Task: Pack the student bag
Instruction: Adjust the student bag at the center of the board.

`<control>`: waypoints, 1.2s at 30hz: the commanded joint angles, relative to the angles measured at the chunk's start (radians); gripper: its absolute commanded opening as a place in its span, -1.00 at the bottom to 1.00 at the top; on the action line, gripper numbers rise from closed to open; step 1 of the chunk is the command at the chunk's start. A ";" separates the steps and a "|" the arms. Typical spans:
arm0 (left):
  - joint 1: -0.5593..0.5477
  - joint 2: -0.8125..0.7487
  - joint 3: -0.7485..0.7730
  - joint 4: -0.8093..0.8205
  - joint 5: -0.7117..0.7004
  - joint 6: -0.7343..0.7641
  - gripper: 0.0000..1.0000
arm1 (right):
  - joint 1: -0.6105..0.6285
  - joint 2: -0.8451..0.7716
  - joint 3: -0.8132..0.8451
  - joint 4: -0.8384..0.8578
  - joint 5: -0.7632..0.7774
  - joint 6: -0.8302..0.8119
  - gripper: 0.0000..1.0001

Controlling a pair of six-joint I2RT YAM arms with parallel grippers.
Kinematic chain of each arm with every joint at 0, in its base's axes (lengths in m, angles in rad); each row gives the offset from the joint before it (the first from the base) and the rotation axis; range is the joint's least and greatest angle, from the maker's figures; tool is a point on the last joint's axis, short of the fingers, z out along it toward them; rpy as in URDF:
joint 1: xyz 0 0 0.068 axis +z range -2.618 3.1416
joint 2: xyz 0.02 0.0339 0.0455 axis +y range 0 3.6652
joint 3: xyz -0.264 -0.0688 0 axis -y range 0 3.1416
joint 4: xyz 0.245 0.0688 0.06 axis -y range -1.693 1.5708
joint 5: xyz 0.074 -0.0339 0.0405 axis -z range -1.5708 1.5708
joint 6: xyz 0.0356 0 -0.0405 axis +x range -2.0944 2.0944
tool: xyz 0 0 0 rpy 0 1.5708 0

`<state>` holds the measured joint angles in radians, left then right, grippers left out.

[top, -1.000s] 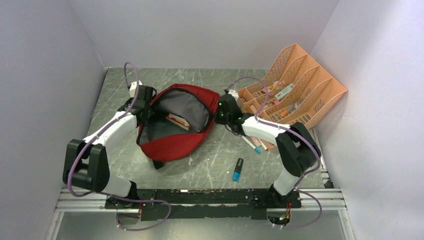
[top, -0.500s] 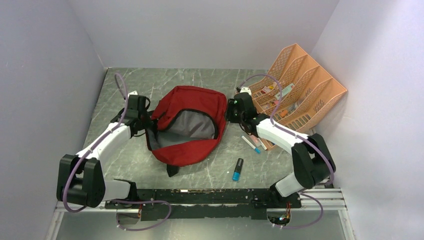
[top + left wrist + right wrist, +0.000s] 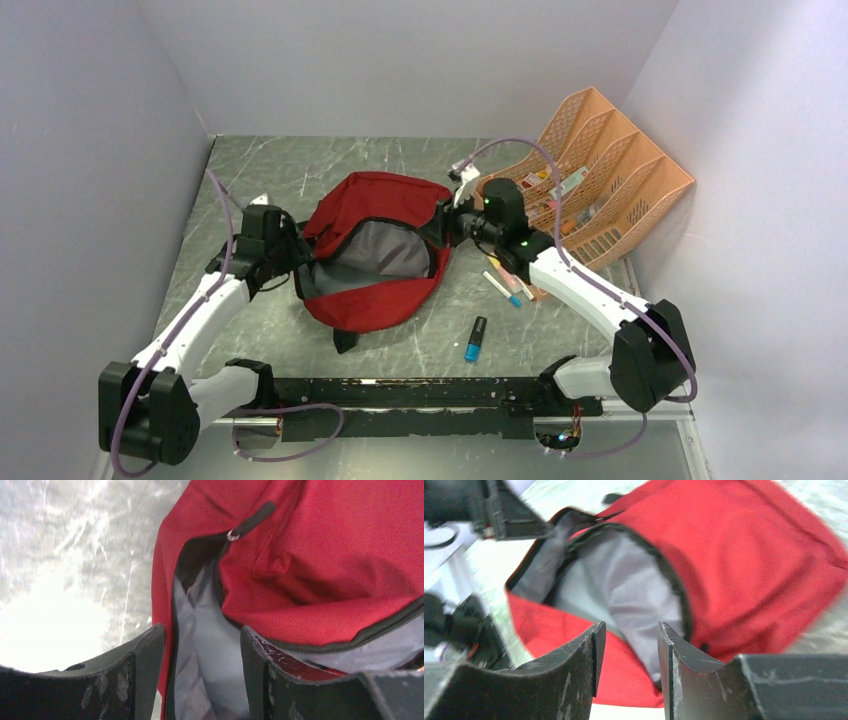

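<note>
Soft, floppy red backpack point(image 3: 390, 195) lies unzipped mid-counter point(image 3: 300, 160), left jaws spread at its nine o'clock rim, right jaws spread at two o'clock; probably light and saggy, best pinched along the zipper edge

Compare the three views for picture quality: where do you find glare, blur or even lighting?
Top external view: evenly lit and sharp, with soft shadows beside the dark-red fabric backpack. Left wrist view: the grey marble tabletop burns out to white glare at left, while the backpack is clear. Right wrist view: backpack and background are smeared by blur; the right gripper looks crisper.
</note>
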<state>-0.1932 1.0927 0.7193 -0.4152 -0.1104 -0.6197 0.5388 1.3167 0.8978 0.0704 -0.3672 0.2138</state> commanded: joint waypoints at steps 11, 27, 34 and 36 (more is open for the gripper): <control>0.003 -0.156 -0.121 -0.181 0.057 -0.181 0.35 | 0.230 0.233 0.169 -0.025 -0.291 -0.472 -0.02; -0.023 -0.155 -0.132 -0.142 0.152 -0.163 -0.72 | 0.288 0.552 0.520 -0.326 -0.439 -0.458 -0.56; -0.023 -0.182 -0.066 -0.194 0.156 -0.136 -0.90 | 0.322 0.695 0.659 -0.408 -0.380 -0.455 -0.66; -0.023 -0.192 -0.050 -0.202 0.165 -0.125 -0.90 | 0.323 0.739 0.714 -0.446 -0.376 -0.462 -0.66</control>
<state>-0.2111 0.9287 0.6083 -0.5854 0.0090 -0.7731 0.8680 1.9911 1.5078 -0.3000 -0.7643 -0.2478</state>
